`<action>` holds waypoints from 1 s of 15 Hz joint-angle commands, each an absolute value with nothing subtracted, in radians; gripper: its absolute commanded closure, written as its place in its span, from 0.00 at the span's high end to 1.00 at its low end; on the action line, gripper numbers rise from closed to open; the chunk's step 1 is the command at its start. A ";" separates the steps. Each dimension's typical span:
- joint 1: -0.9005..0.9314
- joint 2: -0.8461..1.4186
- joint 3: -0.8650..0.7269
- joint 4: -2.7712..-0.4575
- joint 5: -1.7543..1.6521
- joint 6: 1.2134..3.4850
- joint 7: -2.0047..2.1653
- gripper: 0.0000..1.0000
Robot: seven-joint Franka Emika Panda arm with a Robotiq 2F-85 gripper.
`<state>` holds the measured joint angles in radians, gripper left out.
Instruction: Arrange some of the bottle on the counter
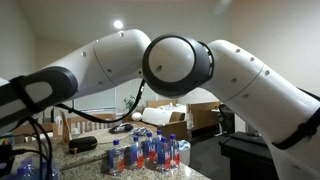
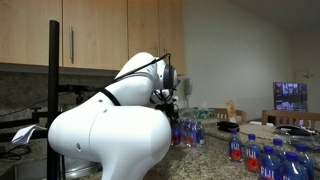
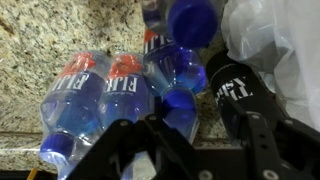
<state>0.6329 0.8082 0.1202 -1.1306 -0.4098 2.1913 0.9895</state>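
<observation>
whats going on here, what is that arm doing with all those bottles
A robot arm is working over a cluster of small water bottles on the speckled counter. In the wrist view its gripper sits right at the bottles with its jaws apart and a blue-capped bottle just ahead. None looks clamped. A second group of bottles stands further along the counter in an exterior view.

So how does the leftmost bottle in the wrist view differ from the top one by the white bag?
The leftmost bottle shows its full side and red label; the top bottle shows mostly its blue cap. The leftmost bottle has bare counter beside it; the top bottle is next to the white bag. Both have blue caps.
</observation>
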 commanded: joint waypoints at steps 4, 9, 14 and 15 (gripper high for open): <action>0.638 0.832 0.129 -1.081 -0.404 2.111 0.960 0.12; 0.646 0.817 0.124 -1.074 -0.413 2.056 0.969 0.10; 0.651 0.750 0.122 -1.076 -0.435 2.003 0.921 0.10; 0.654 0.731 0.118 -1.076 -0.442 1.987 0.917 0.10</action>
